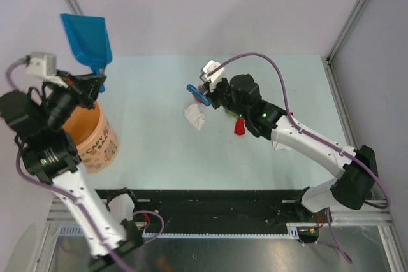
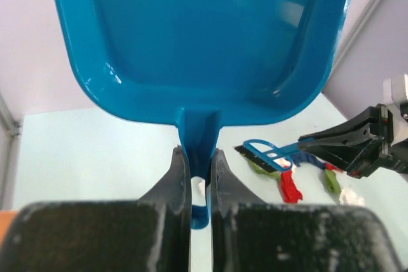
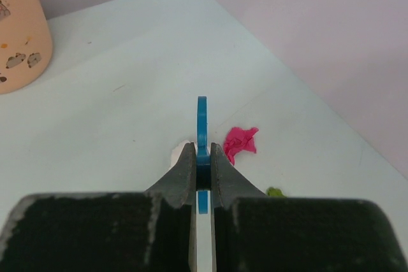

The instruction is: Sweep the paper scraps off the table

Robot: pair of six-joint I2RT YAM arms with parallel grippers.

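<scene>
Far left, the left gripper [image 2: 199, 157] is clenched on the stem of the blue dustpan [image 1: 86, 39]; the pan is held high with its mouth up, well off the counter [image 1: 153, 87] and just above the orange tub [image 1: 95, 138]; I'd read that as bringing it over from the tub, to take the scraps; in the middle, a white wad [image 1: 194, 116] of the paper scraps lies loose on the counter; just beside it is the small blue brush [image 1: 199, 93], its thin handle pinched edge-on in the right gripper [image 3: 203, 157], a hold that suits a sideways flick; a pink scrap [image 3: 241, 141] sits near the fingers; further right, a red scrap [image 1: 240, 125] and a green scrap [image 2: 331, 181] lie by that arm, unswept.
</scene>
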